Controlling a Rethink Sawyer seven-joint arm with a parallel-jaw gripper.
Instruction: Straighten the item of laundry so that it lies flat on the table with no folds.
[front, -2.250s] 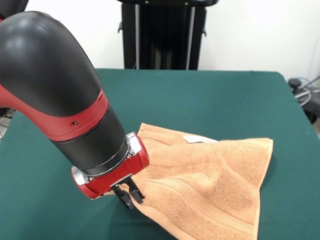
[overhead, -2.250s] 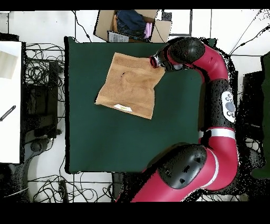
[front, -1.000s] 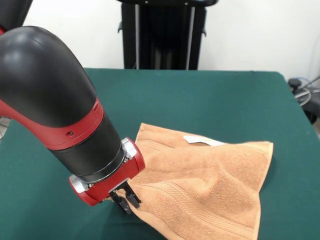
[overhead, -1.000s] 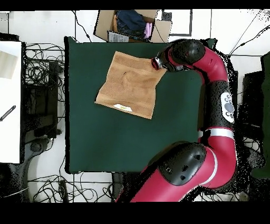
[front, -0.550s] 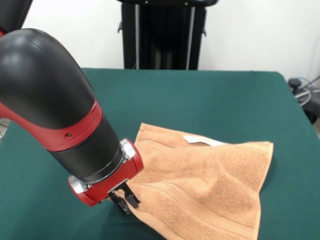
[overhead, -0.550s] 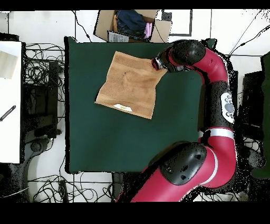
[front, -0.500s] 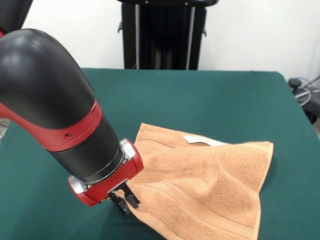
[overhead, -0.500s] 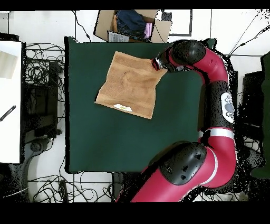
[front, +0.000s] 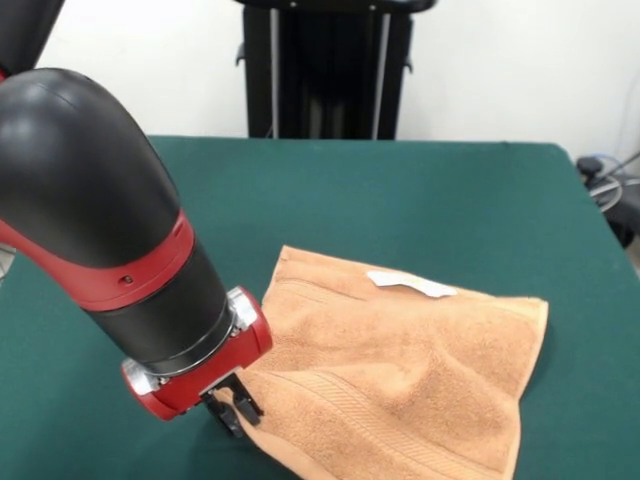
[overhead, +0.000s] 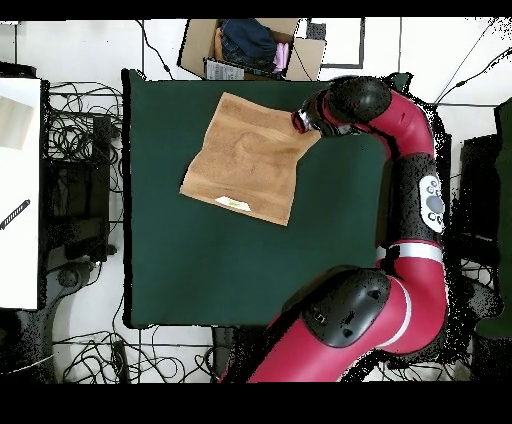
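Observation:
The orange-tan towel (front: 400, 370) lies spread on the green table (front: 420, 200), with a white tag (front: 410, 284) near its far edge and soft ridges across its middle. In the overhead view the towel (overhead: 245, 155) sits in the table's upper half, tag (overhead: 233, 203) at its lower edge. My gripper (front: 230, 408) is low at the towel's near left corner and is shut on that corner. In the overhead view the gripper (overhead: 300, 122) is at the towel's upper right corner.
The big red and black arm (front: 110, 250) fills the left of the front view. An open cardboard box (overhead: 250, 45) with clothes stands just past the table's top edge in the overhead view. Cables lie on the floor at the left.
My gripper has pulled the towel's corner further toward the table's near left in the front view. The towel has stretched flatter, and its ridges are lower.

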